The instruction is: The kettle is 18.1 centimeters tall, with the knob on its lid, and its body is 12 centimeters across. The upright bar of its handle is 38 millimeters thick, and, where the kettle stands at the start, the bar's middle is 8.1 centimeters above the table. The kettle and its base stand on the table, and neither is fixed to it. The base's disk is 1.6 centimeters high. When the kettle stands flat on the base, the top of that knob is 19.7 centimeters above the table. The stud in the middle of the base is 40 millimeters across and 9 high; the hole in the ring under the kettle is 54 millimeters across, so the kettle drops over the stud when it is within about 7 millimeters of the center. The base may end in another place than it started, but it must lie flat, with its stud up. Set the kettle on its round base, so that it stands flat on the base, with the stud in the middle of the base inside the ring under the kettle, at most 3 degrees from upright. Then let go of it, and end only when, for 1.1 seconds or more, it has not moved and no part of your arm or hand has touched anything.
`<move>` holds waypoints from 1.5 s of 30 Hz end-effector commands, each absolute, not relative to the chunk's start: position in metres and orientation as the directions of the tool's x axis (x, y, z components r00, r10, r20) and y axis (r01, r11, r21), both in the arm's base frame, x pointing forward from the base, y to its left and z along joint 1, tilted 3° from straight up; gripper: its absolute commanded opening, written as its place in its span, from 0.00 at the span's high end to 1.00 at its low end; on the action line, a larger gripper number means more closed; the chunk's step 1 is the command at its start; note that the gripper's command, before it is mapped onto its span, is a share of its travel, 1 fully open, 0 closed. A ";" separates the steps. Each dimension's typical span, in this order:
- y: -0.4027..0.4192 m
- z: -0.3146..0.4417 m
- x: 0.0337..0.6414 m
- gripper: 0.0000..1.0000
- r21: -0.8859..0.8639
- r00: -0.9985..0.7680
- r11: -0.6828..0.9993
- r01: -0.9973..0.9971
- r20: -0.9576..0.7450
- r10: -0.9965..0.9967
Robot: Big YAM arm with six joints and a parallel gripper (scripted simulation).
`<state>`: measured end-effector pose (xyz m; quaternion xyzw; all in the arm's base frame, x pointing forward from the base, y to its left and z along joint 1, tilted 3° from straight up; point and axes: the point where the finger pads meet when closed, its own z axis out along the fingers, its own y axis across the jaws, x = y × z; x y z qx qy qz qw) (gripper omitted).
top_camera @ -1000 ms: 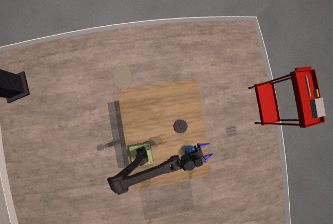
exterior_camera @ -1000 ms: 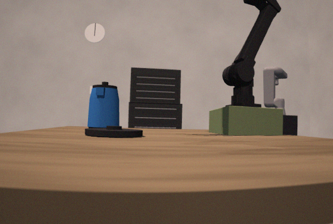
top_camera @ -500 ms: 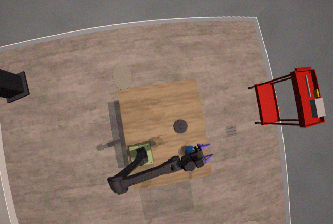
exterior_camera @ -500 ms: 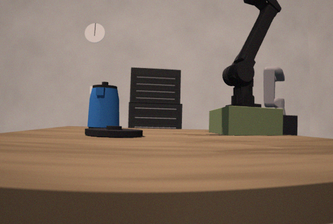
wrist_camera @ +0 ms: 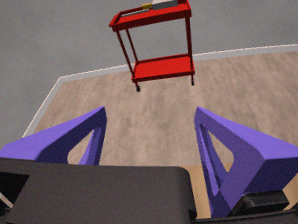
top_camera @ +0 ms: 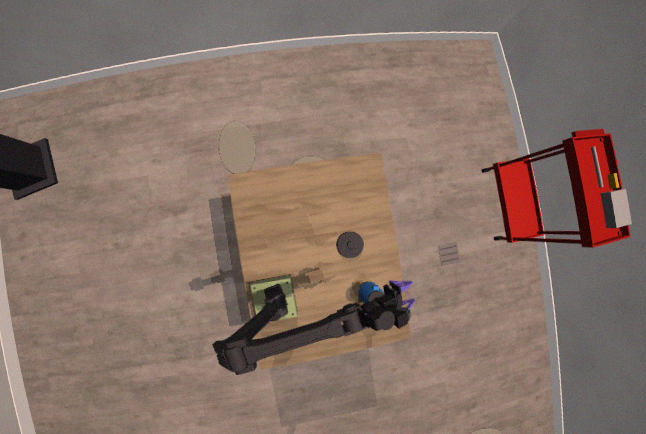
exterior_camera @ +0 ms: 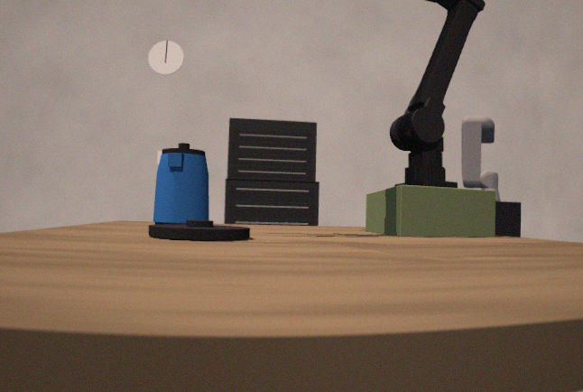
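The blue kettle (top_camera: 368,291) (exterior_camera: 181,189) stands upright on the wooden table (top_camera: 283,204) (exterior_camera: 301,286), near its right front corner in the top view. The round black base (top_camera: 349,244) (exterior_camera: 198,231) lies flat with its stud up, apart from the kettle. My gripper (top_camera: 404,293) (wrist_camera: 150,113) is open with nothing between its purple fingers. In the top view it sits just right of the kettle, and my wrist partly covers the kettle. It is high up, out of the side view. The wrist view looks out at a downward slant and shows no kettle.
My arm's green mount (top_camera: 256,287) (exterior_camera: 439,210) stands on the table's left side. A red cart (top_camera: 518,204) (wrist_camera: 162,68) stands on the floor off to the right. A black drawer cabinet (exterior_camera: 271,171) stands behind the table.
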<state>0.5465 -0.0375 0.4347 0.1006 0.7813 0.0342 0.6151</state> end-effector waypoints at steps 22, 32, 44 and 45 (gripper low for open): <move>-0.156 0.332 0.564 0.26 0.478 -0.287 0.528 0.702 -0.489 0.824; -0.194 0.284 0.542 0.26 0.395 -0.127 0.232 0.889 -0.274 0.953; -0.231 0.239 0.504 0.26 0.183 0.164 -0.144 0.973 -0.099 0.982; -0.233 0.237 0.501 0.26 0.167 0.183 -0.166 0.972 -0.092 0.979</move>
